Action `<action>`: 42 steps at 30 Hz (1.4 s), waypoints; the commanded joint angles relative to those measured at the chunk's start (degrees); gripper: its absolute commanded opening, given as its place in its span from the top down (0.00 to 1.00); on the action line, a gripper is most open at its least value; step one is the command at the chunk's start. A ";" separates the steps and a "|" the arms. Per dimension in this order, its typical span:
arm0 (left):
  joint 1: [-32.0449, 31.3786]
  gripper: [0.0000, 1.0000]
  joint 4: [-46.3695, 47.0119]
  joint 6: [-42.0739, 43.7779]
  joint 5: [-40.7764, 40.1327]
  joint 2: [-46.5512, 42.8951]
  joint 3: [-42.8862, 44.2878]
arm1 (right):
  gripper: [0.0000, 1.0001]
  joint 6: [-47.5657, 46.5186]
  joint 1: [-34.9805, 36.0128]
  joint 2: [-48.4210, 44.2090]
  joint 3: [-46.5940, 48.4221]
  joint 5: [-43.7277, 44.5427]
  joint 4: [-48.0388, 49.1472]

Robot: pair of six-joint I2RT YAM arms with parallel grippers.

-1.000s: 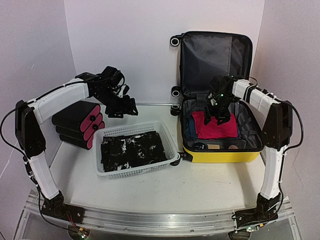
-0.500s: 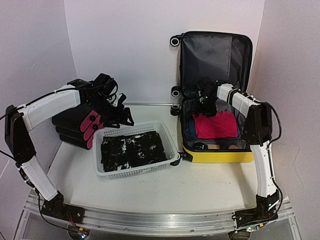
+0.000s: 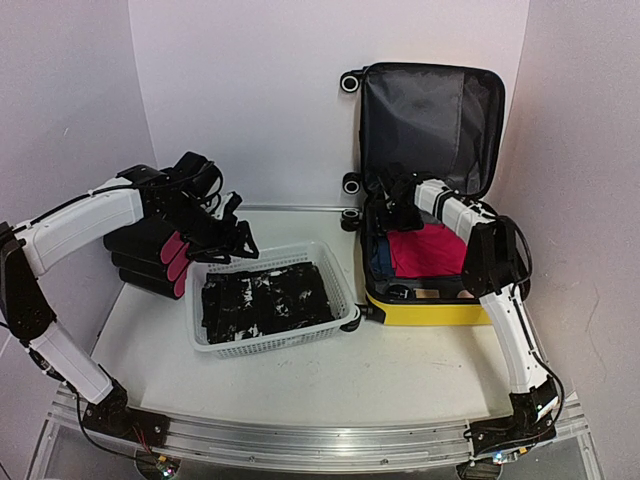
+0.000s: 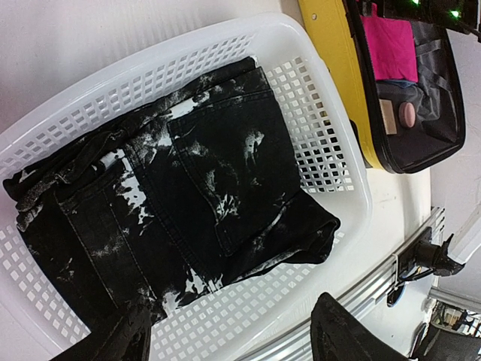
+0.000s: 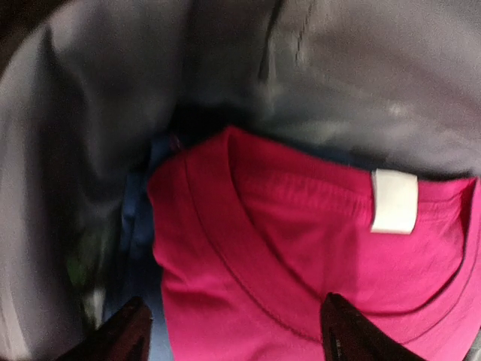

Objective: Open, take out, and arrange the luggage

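The suitcase [image 3: 440, 310] lies open at the right rear of the table, just beside the white basket [image 3: 335, 270]. Its lid [image 3: 430, 120] stands upright against the back wall, with the grey lining facing the arms, and the yellow shell of the lower half faces the near edge. The wheels [image 3: 350, 83] point to the left, so its long axis seems to run from left to right across the table.

The right gripper [image 3: 395, 195] hangs over the rear left part of the lower half. Its fingers are wide apart and hold nothing, above a pink shirt [image 5: 301, 248] with a white label [image 5: 393, 200]. This wrist view is blurred. A blue cloth [image 5: 139, 226] beside the shirt is hard to make out, and the arm hides part of the lining.

The left gripper [image 4: 233, 308] is also spread and empty, above the black and white jeans [image 4: 203, 180] in the basket. Small things [image 4: 406, 113] at the suitcase's front edge are too small to name.
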 commanded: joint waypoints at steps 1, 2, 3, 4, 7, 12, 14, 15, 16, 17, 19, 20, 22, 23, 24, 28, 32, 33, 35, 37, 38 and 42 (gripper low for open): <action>-0.01 0.27 1.24 0.27 1.12 -0.94 0.61 | 0.18 -3.38 1.86 2.62 4.99 6.77 3.93; -0.01 0.27 1.27 0.31 1.18 -0.85 0.69 | 0.18 -3.39 1.98 3.08 5.38 8.18 4.14; -0.05 0.27 1.20 0.24 1.22 -0.80 0.71 | 0.20 -3.25 2.11 3.73 5.93 9.94 4.25; -0.02 0.27 1.26 0.23 1.26 -0.80 0.64 | 0.24 -3.00 2.16 4.12 6.21 11.61 4.30; -0.02 0.27 1.23 0.32 1.22 -0.87 0.54 | 0.30 -3.35 2.16 5.49 7.31 13.40 4.61; -0.01 0.27 1.26 0.40 1.05 -0.62 0.87 | 0.35 -3.97 2.21 6.66 7.44 17.66 4.27; -0.01 0.27 1.22 0.40 0.96 -0.47 0.94 | 0.37 -3.97 2.15 6.64 7.14 18.10 4.26; -0.01 0.27 1.23 0.40 0.91 -0.45 0.97 | 0.40 -3.97 2.11 6.70 7.16 18.04 4.27; -0.01 0.27 1.21 0.40 1.00 -0.37 0.93 | 0.41 -3.93 2.13 6.74 7.14 18.01 4.27; -0.01 0.27 1.27 0.40 1.11 -0.28 0.97 | 0.41 -3.78 1.97 6.85 6.97 17.87 4.24; 0.01 0.27 1.23 0.40 1.13 -0.19 1.13 | 0.41 -3.47 1.84 7.11 6.54 17.23 4.10; -0.01 0.27 1.20 0.40 1.13 -0.11 1.19 | 0.40 -3.37 1.75 7.22 6.51 16.95 3.97; -0.04 0.27 1.27 0.40 1.05 -0.17 1.32 | 0.41 -3.35 1.57 7.35 6.49 16.96 3.83; -0.02 0.27 1.27 0.40 1.05 -0.18 1.33 | 0.42 -3.35 1.47 7.36 6.49 17.10 3.83; -0.01 0.27 1.23 0.45 1.05 -0.16 1.33 | 0.44 -3.31 1.36 7.48 6.44 17.12 3.83; -0.04 0.27 1.24 0.57 1.05 -0.12 1.62 | 0.54 -2.57 0.60 7.85 6.63 16.47 3.32; -0.01 0.27 1.26 0.67 0.87 -0.10 1.94 | 0.65 -2.87 0.15 7.52 7.20 14.05 3.12; -0.01 0.27 1.26 0.67 0.87 -0.10 1.92 | 0.74 -3.11 0.07 7.41 7.41 13.11 3.08; -0.01 0.27 1.19 0.65 0.81 -0.03 1.90 | 0.91 -3.35 -0.05 6.92 7.49 12.21 3.04; -0.01 0.27 1.23 0.71 0.85 0.05 2.07 | 0.97 -3.22 -0.14 5.99 7.38 11.47 2.95; -0.01 0.27 1.21 0.75 0.82 0.12 2.15 | 0.98 -3.18 -0.23 5.38 7.11 10.85 2.95; -0.01 0.27 1.27 0.92 0.78 0.59 2.77 | 1.00 -3.20 -0.68 2.10 5.18 6.80 2.93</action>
